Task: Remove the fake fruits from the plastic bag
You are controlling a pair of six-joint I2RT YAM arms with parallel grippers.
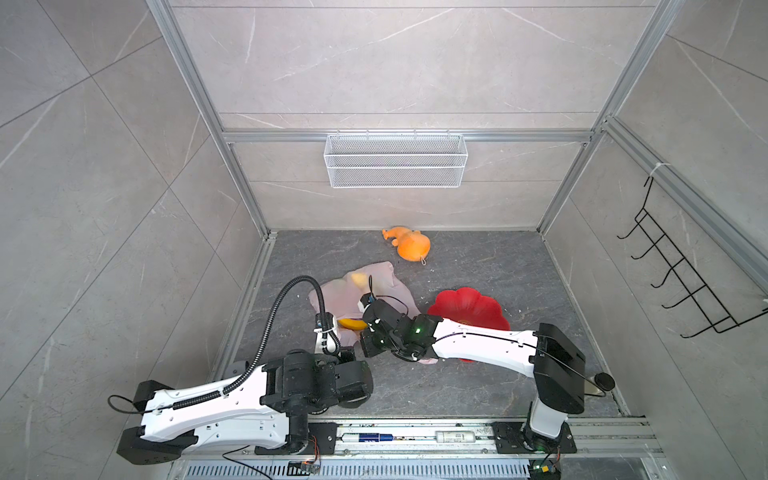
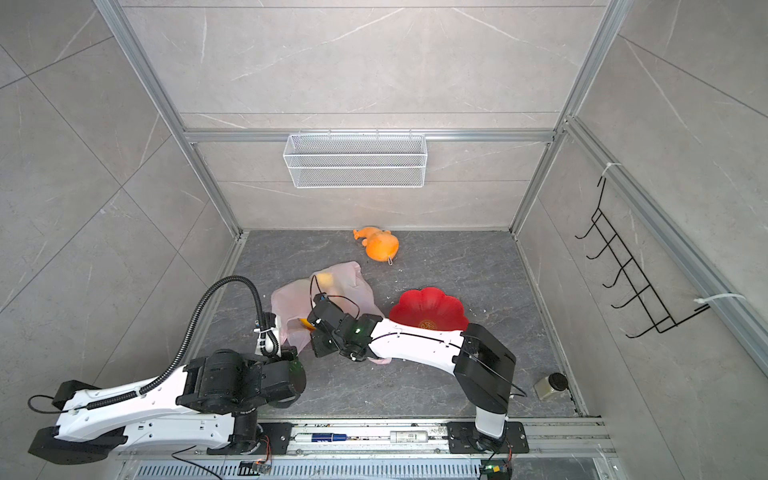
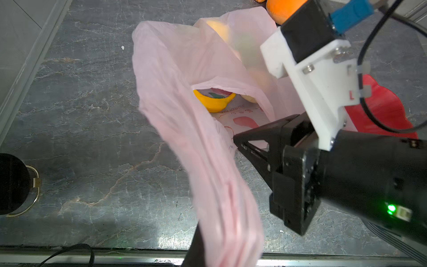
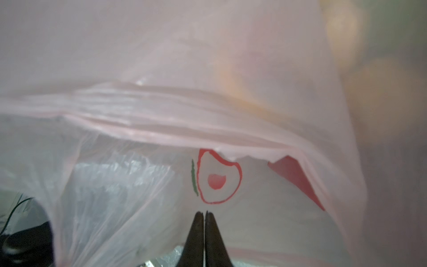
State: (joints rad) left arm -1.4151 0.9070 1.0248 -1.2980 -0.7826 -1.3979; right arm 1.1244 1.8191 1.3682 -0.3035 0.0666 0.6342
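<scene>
The left hand [image 3: 201,250] clamps a handle of the plastic bag [image 3: 175,76] raised while the right hand [image 4: 204,216] pinches its lower lip, apparently to expose the banana [image 3: 213,104].

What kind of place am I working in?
Likely a lab test cell dressed as a tiled room, not a real one: stone-look panels in an aluminium frame, a wire basket hung on the back wall, a hook rack on the side wall.
</scene>
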